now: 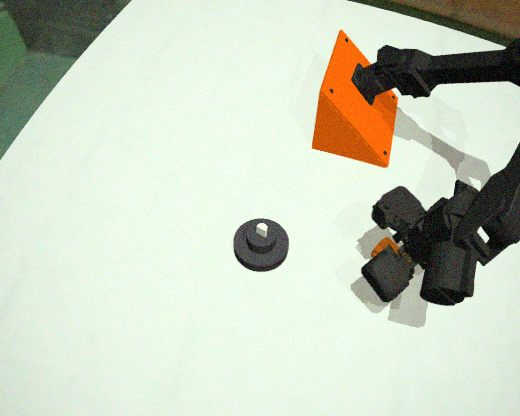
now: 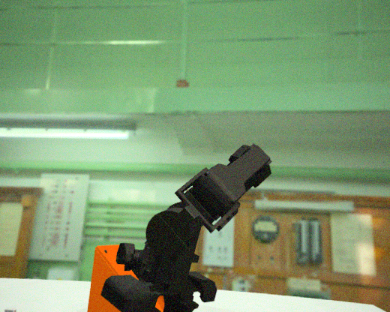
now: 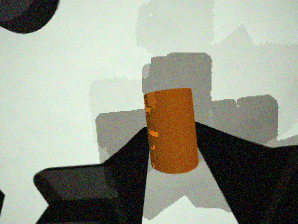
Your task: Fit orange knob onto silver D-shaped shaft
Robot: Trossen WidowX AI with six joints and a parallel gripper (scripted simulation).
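The orange knob (image 1: 384, 246) (image 3: 173, 132) is at the right in the top view and central in the wrist view, its curved side showing. My gripper (image 1: 394, 249) (image 3: 169, 128) is shut on it, one black finger against each side. Its hole is hidden, and I cannot tell whether it touches the table. The dark round pedestal (image 1: 261, 262) (image 3: 26, 24) stands to the left of the gripper in the top view, well apart from the knob. The silver shaft (image 1: 262, 230) stands up from its middle with a flat face visible. The exterior view does not show the fingertips.
An orange wedge block (image 1: 340, 117) (image 2: 100, 279) stands at the back right of the white table (image 1: 133, 310) in the top view. Another black arm-like part (image 1: 463, 69) reaches to its sloping face. The arm's links come in from the right.
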